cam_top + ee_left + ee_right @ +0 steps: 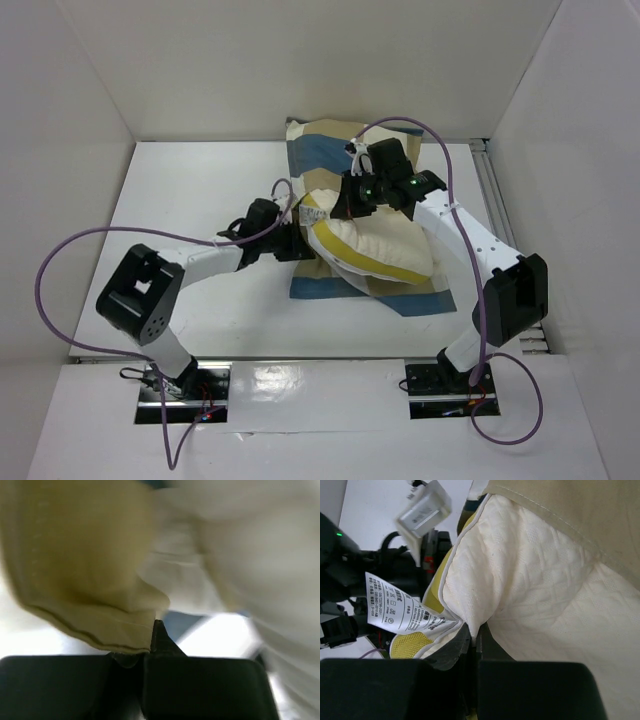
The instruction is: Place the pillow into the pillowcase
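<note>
The cream quilted pillow (375,245) with its yellow band lies on the blue, tan and white checked pillowcase (325,140) at the table's middle. The pillowcase's lower part (330,290) shows under the pillow. My left gripper (300,240) is at the pillow's left end, shut on a tan hemmed edge of the pillowcase (75,570). The pillow (260,555) is a blur to the right of it. My right gripper (345,205) is shut on a pinch of the pillow's quilted cloth (530,580), beside its white care label (400,610). Tan pillowcase cloth (590,510) drapes over the pillow.
White walls enclose the table on the left, back and right. A metal rail (492,190) runs along the right wall. Purple cables (60,270) loop from both arms. The left arm's black wrist (350,570) and a white box (422,510) sit close to my right gripper.
</note>
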Robot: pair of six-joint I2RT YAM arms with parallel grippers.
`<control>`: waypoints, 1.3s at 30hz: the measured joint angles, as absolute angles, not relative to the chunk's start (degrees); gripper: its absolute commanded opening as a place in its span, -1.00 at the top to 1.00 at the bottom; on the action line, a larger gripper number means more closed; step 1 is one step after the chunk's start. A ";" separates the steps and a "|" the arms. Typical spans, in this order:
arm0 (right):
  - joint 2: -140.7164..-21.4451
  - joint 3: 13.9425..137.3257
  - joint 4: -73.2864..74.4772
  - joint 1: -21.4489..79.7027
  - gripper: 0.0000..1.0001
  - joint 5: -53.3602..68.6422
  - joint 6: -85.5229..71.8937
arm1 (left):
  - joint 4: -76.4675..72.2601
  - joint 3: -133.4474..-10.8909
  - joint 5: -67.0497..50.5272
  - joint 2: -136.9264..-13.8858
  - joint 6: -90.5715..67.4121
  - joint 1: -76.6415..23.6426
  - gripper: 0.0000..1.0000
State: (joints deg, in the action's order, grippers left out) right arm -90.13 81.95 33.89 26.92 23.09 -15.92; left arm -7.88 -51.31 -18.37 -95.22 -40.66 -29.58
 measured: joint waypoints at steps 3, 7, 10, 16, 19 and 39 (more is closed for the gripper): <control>-90.91 84.25 35.99 26.72 1.00 22.20 -15.46 | -8.62 -48.95 -25.41 -88.82 -43.90 -27.57 1.00; -94.61 98.02 42.15 27.38 1.00 17.74 -14.13 | -7.31 -46.57 -31.97 -74.17 -48.31 -25.36 1.00; -93.47 101.47 40.38 30.37 1.00 15.90 -13.82 | -7.11 -44.97 -34.61 -62.41 -51.07 -25.54 1.00; -95.88 82.46 28.75 37.98 1.00 19.75 -16.73 | -3.05 -37.06 -38.04 -51.13 -56.14 -28.93 1.00; -107.39 82.30 29.65 37.15 1.00 20.93 -18.72 | 3.38 -34.30 -37.58 -51.03 -57.69 -29.65 1.00; -115.83 91.77 20.67 39.92 1.00 16.78 -19.20 | 8.56 -42.35 -33.39 -46.41 -60.05 -34.94 1.00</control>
State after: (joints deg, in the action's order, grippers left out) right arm -115.83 91.77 20.67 39.92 16.78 -19.20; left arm 8.56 -42.35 -33.39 -46.41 -60.05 -34.94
